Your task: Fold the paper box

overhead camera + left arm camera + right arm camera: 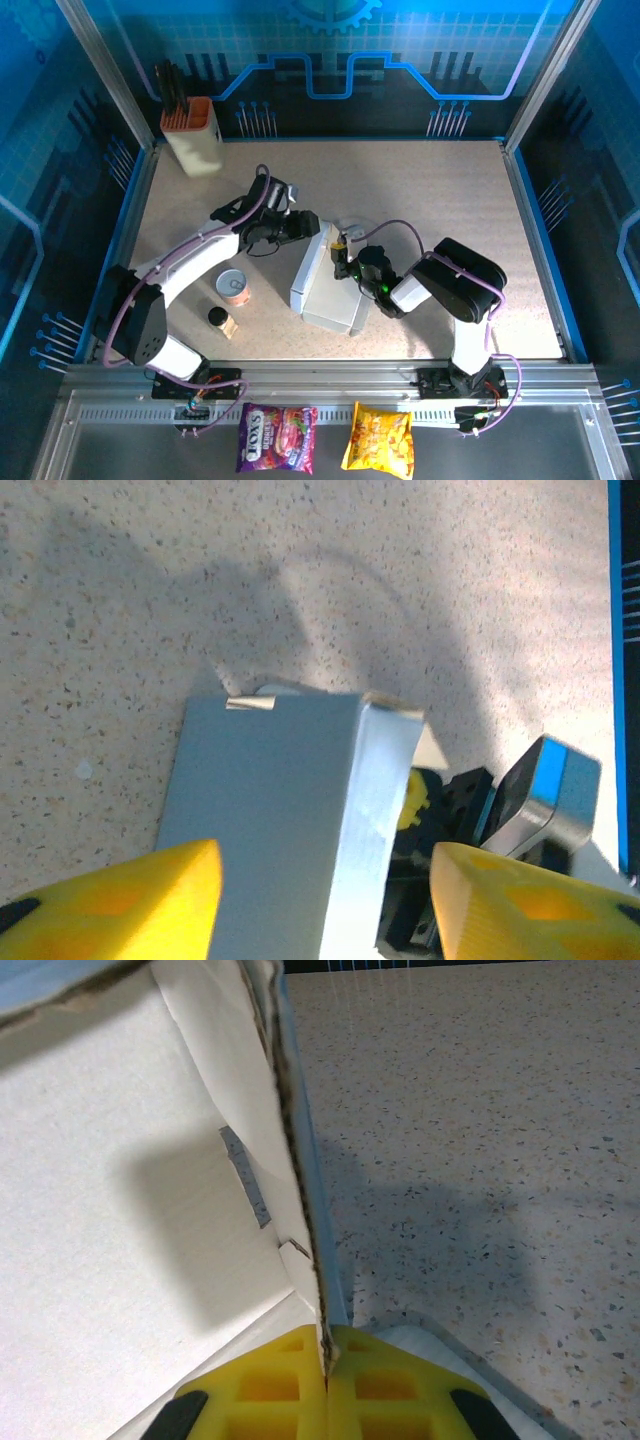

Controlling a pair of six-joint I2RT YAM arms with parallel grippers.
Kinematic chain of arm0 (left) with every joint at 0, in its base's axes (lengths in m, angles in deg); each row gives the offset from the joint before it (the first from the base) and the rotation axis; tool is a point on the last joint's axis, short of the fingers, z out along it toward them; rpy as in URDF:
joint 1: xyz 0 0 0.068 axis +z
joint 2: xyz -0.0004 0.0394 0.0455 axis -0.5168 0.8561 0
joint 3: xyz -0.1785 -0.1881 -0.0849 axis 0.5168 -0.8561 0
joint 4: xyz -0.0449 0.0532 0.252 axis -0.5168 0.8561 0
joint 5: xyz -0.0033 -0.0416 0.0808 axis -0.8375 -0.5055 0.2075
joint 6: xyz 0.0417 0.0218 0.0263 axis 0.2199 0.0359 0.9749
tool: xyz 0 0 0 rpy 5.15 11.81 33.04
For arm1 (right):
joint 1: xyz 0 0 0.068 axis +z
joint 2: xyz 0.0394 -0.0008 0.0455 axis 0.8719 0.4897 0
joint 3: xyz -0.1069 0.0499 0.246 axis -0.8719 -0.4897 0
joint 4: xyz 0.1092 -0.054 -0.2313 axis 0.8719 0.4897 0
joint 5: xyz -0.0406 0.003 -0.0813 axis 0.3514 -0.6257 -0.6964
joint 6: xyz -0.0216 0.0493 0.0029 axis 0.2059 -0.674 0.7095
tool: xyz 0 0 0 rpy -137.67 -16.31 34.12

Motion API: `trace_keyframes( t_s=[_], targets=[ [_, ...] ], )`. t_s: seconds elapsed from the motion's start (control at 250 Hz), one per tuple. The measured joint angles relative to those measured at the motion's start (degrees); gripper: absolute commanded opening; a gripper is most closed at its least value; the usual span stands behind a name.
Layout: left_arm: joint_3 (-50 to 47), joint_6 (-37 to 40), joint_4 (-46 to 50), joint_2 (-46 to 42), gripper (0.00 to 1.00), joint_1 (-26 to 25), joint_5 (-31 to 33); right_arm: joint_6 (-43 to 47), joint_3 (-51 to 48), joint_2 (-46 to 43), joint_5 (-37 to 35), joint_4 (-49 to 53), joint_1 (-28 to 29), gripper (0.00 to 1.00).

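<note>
The paper box is a white-grey cardboard shell lying mid-table, one wall raised along its left side. My left gripper is at the box's far end. In the left wrist view its yellow fingers stand wide apart on either side of the box's grey wall, so the left gripper is open. My right gripper reaches in from the right. In the right wrist view the right gripper is shut on the thin upright edge of the box, with the white inside to its left.
A cream holder with an orange top stands at the back left corner. A small round tin and a dark-capped bottle sit left of the box. Two snack bags lie beyond the front rail. Bare tabletop stretches to the right.
</note>
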Motion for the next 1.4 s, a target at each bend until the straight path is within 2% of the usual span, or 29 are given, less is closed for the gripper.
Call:
trace_keyframes(
  t_s=[0.156, 0.511, 0.979, 1.079, 1.191, 1.402],
  targets=[
    [7.0, 0.4, 3.6, 4.8, 0.67, -0.2, 0.9, 0.0, 0.0, 0.0, 0.0, 0.0, 0.0, 0.0],
    [18.4, 0.7, 11.5, 14.8, 0.69, -3.1, 3.1, 0.0, 0.0, -0.1, -0.2, 0.1, 0.4, 0.0],
    [21.0, 0.6, 16.8, 19.1, 0.69, -3.9, 4.4, 3.4, 0.0, -2.1, -3.9, 3.8, 3.5, 0.0],
    [21.0, 0.6, 17.1, 19.7, 0.66, -3.9, 4.4, 4.5, 0.2, -2.6, -5.3, 4.9, 4.3, 0.01],
    [21.0, 0.7, 17.1, 20.2, 0.59, -4.0, 4.4, 5.7, 0.3, -3.5, -6.9, 6.7, 5.1, 0.03],
    [20.6, 0.7, 16.9, 20.2, 0.49, -4.1, 4.4, 7.9, 0.7, -5.7, -8.0, 11.4, 5.5, 0.1]
  ],
)
